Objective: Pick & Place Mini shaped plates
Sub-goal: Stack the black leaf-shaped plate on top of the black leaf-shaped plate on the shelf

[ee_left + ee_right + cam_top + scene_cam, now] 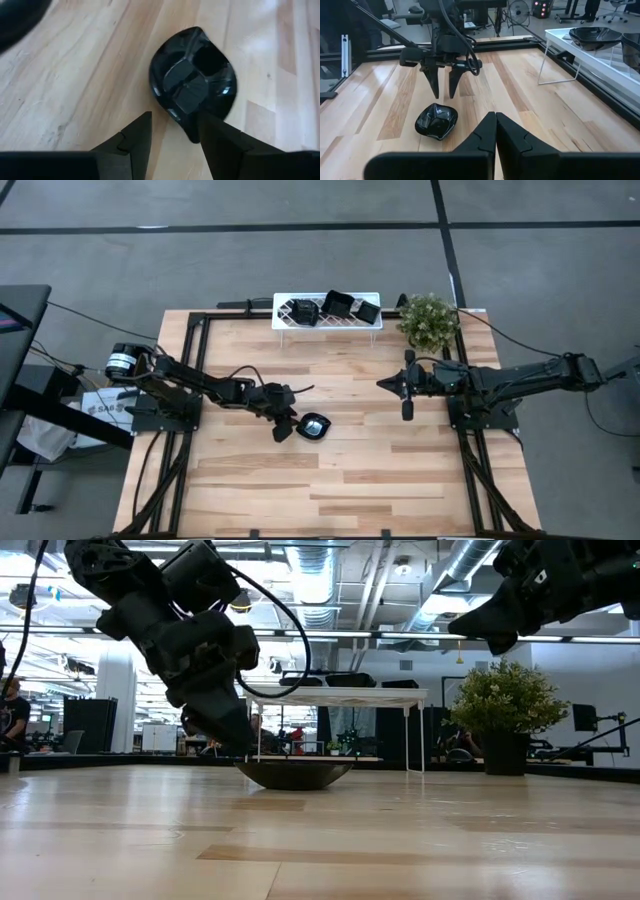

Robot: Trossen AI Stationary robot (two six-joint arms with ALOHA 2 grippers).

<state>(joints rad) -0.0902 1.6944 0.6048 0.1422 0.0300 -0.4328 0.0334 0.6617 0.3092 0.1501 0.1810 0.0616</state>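
Wooden bench (330, 480) with one loose plate (315, 426) lying flat near the middle, glossy black, rounded with a pointed end, nothing in it. Left claw (285, 426) parked just beside that plate on its left in the high view, fingers (135, 137) spread apart and gripping nothing. From the left wrist view, one fingertip sits right at the plate's rim, the other over bare wood; can't tell if there's actual contact. From the right wrist view, claw tips point down just behind the plate, a bit above the wood.

White rack (327, 313) standing on thin legs at the far edge of the bench, holding three more plates: a lobed one (300, 311) at the left end, a squarish one (337, 303) in the middle, another squarish one (367, 311) toward the right, the last two tilted. Low view only shows dark rims poking above the rack top.

Potted plant (428, 320) just right of the rack, at the far right corner.

Right claw (381, 383) hanging well above the wood on the right half, well apart from the loose plate, fingers pressed together with nothing between them.

Room behind the bench in the low view: ceiling ducts, desks, a person at the far left edge.
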